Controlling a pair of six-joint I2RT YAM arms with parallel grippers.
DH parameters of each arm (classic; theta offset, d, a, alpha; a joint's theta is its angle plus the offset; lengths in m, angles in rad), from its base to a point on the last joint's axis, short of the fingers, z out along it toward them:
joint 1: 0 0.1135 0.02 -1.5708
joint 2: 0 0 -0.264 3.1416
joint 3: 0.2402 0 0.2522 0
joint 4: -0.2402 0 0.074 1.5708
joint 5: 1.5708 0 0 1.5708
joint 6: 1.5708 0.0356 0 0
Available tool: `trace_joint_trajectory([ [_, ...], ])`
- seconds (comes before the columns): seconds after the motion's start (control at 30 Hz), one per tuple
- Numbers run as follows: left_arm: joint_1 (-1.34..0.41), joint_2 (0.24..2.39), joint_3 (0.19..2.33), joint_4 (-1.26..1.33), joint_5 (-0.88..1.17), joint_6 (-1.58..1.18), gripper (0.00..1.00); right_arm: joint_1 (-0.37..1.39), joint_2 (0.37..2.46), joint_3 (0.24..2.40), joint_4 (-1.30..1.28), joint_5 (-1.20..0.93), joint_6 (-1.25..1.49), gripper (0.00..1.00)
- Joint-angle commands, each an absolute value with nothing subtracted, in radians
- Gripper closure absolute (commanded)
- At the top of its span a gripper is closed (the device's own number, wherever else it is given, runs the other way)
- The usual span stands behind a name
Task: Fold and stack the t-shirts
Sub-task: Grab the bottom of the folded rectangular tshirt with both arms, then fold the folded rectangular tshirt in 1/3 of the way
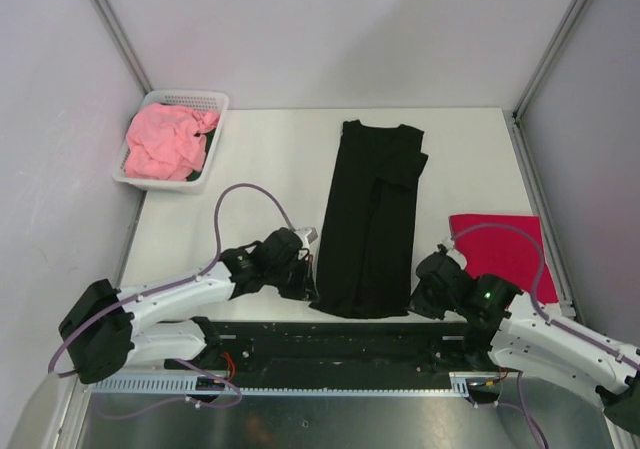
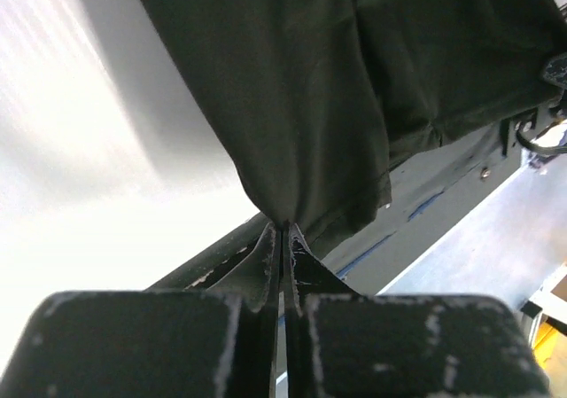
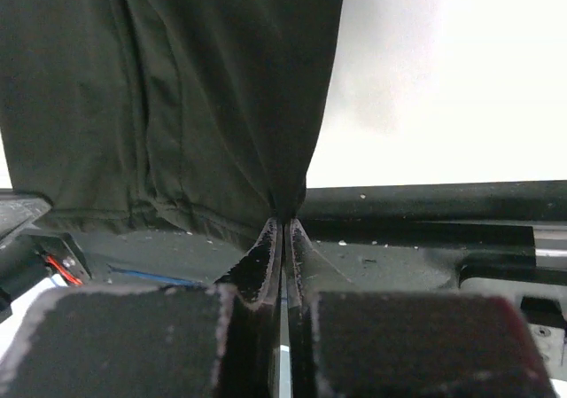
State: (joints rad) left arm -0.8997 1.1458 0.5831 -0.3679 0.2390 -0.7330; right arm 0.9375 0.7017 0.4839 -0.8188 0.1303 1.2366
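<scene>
Black t-shirt (image 1: pixel 372 219): laid in the middle of the table (image 1: pixel 270 159) as a long narrow strip, folded lengthwise and running from close to the far edge down to the near edge. A folded-over flap is seen on its right side at the far end.
Near hem: brought to the table's near edge, just short of the dark rail there. It is gathered to a point at each of its two corners, where the cloth is drawn into the fingers.
Left gripper (image 2: pixel 283 230): pressed together on the near left corner of the hem. Black cloth is pinched between the two fingers, and no gap is seen between them.
Right gripper (image 3: pixel 283 223): pressed together in the same way on the near right corner of the hem, with the cloth bunched into the closed fingers.
Crimson t-shirt (image 1: pixel 500 254): laid flat as a folded rectangle against the table's right edge, towards the near right corner. It is kept apart from the black strip by bare table and is partly covered by the right arm and its purple cable (image 1: pixel 510 231).
Pink t-shirt (image 1: pixel 165 141): left crumpled in a heap inside the basket.
White mesh basket (image 1: pixel 190 99): set in the far left corner of the table. A small dark patch is seen beside the pink cloth, but what it is cannot be told.
</scene>
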Motion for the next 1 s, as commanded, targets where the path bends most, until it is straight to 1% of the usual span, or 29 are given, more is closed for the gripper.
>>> trace_joint_trajectory([
  [0.0, -0.871, 1.184, 0.720, -0.395, 0.207, -0.741, 1.00, 0.828, 0.741, 0.603, -0.870, 0.145, 1.136, 1.00],
  [0.17, -0.805, 1.349, 0.921, -0.394, 0.168, -0.711, 1.00, 0.579, 0.937, 0.730, -0.720, 0.049, 0.906, 1.00],
  [0.3, -0.737, 1.518, 1.085, -0.392, 0.155, -0.685, 1.00, 0.456, 1.154, 0.866, -0.613, 0.023, 0.790, 1.00],
  [0.4, -0.683, 1.635, 1.202, -0.394, 0.158, -0.665, 1.00, 0.395, 1.313, 0.960, -0.541, 0.021, 0.737, 1.00],
  [0.6, -0.595, 1.863, 1.435, -0.394, 0.167, -0.618, 1.00, 0.291, 1.551, 1.118, -0.423, 0.012, 0.680, 1.00],
  [0.8, -0.544, 2.067, 1.637, -0.402, 0.203, -0.595, 1.00, 0.213, 1.720, 1.242, -0.383, -0.048, 0.660, 1.00],
  [0.97, -0.528, 2.158, 1.755, -0.408, 0.218, -0.585, 1.00, 0.184, 1.805, 1.302, -0.375, -0.071, 0.657, 1.00],
])
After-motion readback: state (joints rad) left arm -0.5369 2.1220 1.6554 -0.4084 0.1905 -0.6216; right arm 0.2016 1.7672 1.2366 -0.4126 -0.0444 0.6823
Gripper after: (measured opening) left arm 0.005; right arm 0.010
